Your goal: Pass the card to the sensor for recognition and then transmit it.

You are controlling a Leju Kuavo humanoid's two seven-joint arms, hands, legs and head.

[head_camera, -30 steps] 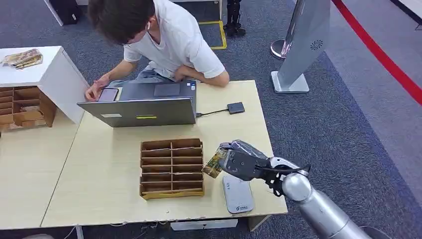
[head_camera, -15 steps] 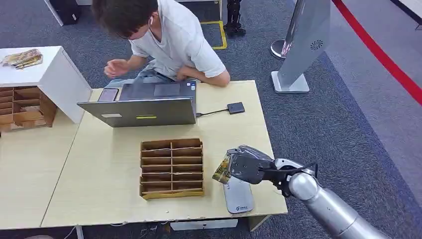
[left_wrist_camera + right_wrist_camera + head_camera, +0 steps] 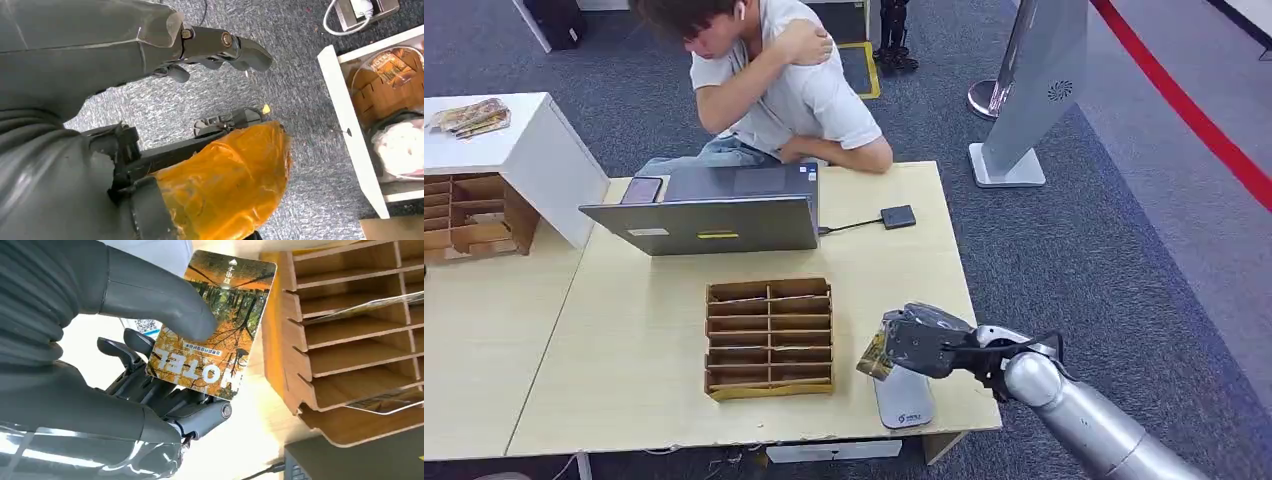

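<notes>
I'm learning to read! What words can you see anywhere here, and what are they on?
"HOTEL", upside down in the right wrist view: on the card that the right hand holds.
Small characters on the card: too small to read.
Logo on the grey sensor: too small.
Yellow label on the laptop: blurred.

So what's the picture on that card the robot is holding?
An orange autumn forest scene with printed lettering, on the card; clearest in the right wrist view.
</notes>
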